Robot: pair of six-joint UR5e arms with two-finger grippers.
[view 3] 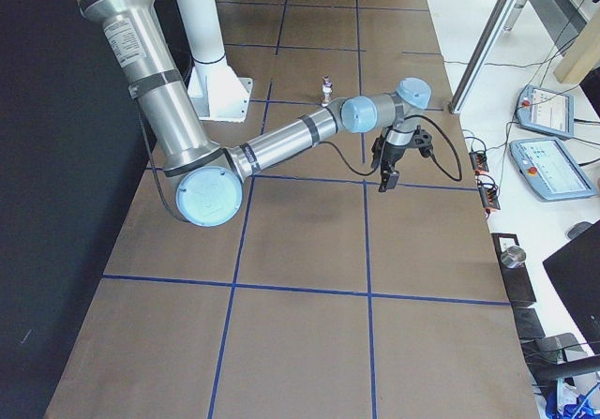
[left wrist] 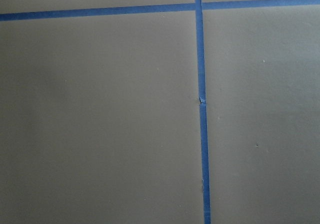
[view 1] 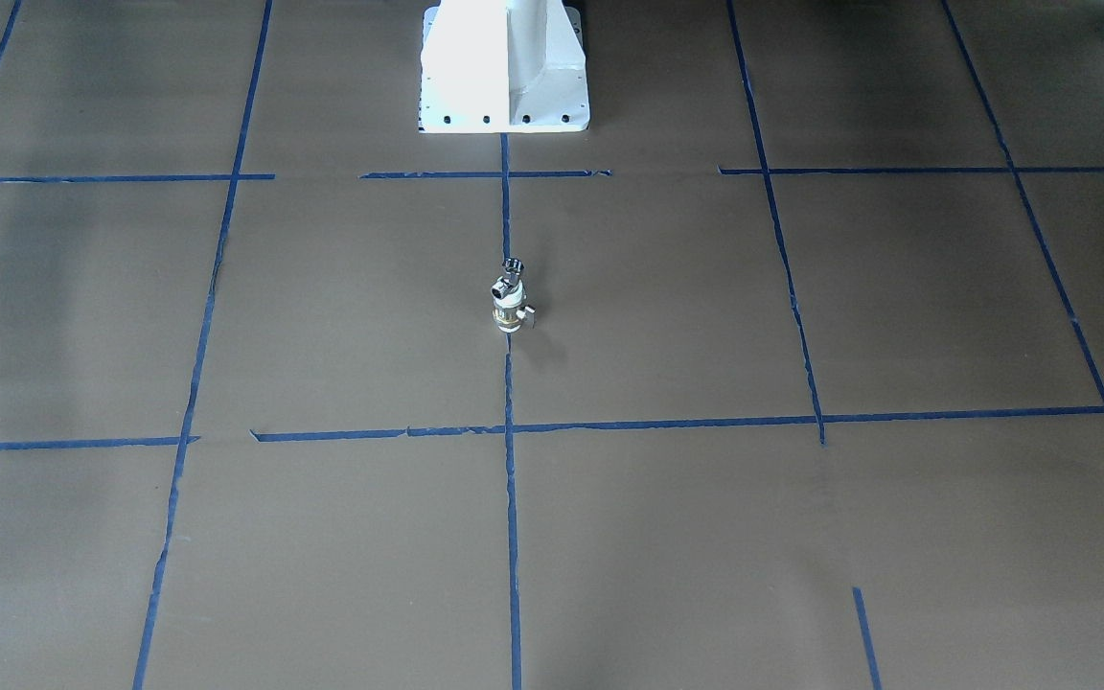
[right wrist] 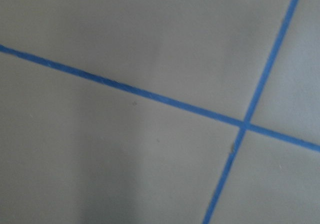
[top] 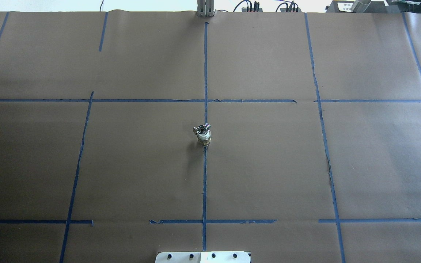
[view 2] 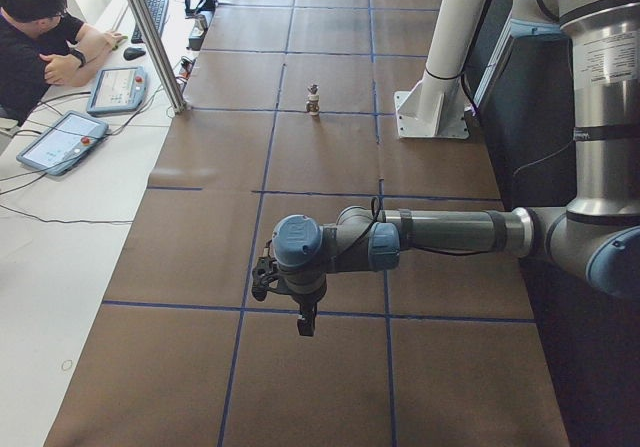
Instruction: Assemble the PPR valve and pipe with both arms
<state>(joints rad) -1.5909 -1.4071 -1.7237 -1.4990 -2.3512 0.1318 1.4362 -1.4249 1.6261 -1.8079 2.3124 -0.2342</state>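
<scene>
The PPR valve (view 1: 508, 309) stands upright on the brown paper at the table's middle, on a blue tape line, white ends and brass band showing. The chrome pipe fitting (view 1: 512, 266) sits on top of it, touching. Both also show in the overhead view: valve (top: 204, 138), pipe (top: 202, 128). My left gripper (view 2: 304, 324) hangs over the table far from them, seen only in the left side view. My right gripper (view 3: 385, 183) hangs likewise, seen in the right side view and at the top edge of the left one. I cannot tell whether either is open or shut. Both wrist views show only paper and tape.
The white robot pedestal (view 1: 504, 77) stands behind the valve. An operator (view 2: 40, 37) sits at the side bench with teach pendants (view 2: 62, 139). An aluminium post (view 2: 150, 37) rises at the table's far edge.
</scene>
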